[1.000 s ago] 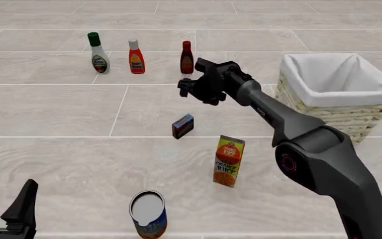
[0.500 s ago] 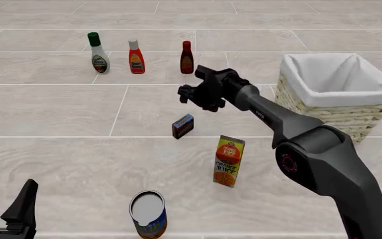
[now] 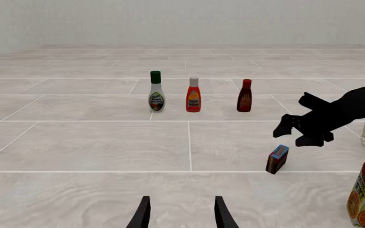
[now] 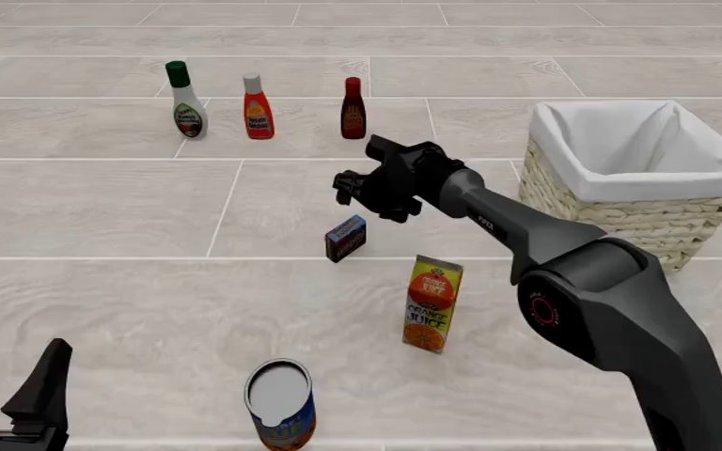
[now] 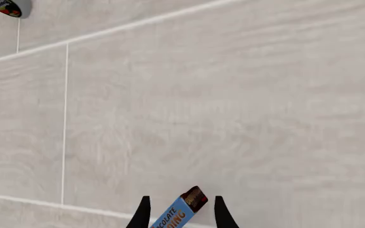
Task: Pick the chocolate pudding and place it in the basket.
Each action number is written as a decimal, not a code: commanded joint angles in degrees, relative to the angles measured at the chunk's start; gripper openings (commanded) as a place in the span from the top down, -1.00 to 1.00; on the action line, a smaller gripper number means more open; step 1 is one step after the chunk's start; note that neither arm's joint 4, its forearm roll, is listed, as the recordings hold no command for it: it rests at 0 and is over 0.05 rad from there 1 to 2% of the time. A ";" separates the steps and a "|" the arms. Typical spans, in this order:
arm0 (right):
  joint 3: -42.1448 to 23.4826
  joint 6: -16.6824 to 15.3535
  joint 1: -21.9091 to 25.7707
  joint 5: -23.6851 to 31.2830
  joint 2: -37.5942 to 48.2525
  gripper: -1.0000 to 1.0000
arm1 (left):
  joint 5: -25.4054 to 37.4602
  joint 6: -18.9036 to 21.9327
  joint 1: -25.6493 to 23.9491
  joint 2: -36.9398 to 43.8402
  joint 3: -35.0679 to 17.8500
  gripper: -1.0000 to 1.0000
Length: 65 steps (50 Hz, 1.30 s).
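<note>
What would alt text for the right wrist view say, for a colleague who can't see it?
The right pincer points down at pale floor tiles, open, with the chocolate pudding seen between its two dark fingertips, blue side up, not yet gripped. A bottle's base shows in one corner.

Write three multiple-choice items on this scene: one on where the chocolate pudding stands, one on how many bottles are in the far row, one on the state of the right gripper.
1. Where is the chocolate pudding?
A. inside the basket
B. on the table, beyond the juice carton
C. on top of the can

2. How many bottles stand in the far row?
A. two
B. three
C. five

3. What state is the right gripper in?
A. open, holding nothing
B. shut on the pudding
C. shut on a bottle

Answers:
1 B: in the front view it stands on the table, beyond the juice carton, left of the basket.
2 B: a white bottle, a red bottle and a dark sauce bottle.
3 A: the right wrist view shows its fingers spread, with the pudding below them, ungripped.
</note>
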 commanded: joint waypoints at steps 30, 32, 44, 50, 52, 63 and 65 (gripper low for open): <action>2.50 3.56 0.64 -2.87 1.33 -1.00 | 0.00 0.00 0.00 0.00 0.00 -1.00; 2.45 3.59 0.66 -2.91 1.43 -1.00 | 0.00 0.00 0.00 0.00 0.00 -1.00; 2.98 4.29 1.09 -3.62 1.85 -1.00 | 0.00 0.00 0.00 0.00 0.00 -1.00; 3.17 4.43 1.12 -3.77 2.06 -1.00 | 0.00 0.00 0.00 0.00 0.00 -1.00; 3.41 4.54 1.12 -3.96 2.12 -1.00 | 0.00 0.00 0.00 0.00 0.00 -1.00; 4.04 5.61 2.05 -4.79 2.56 -1.00 | 0.00 0.00 0.00 0.00 0.00 -1.00; 4.13 5.59 2.04 -4.85 2.63 -1.00 | 0.00 0.00 0.00 0.00 0.00 -1.00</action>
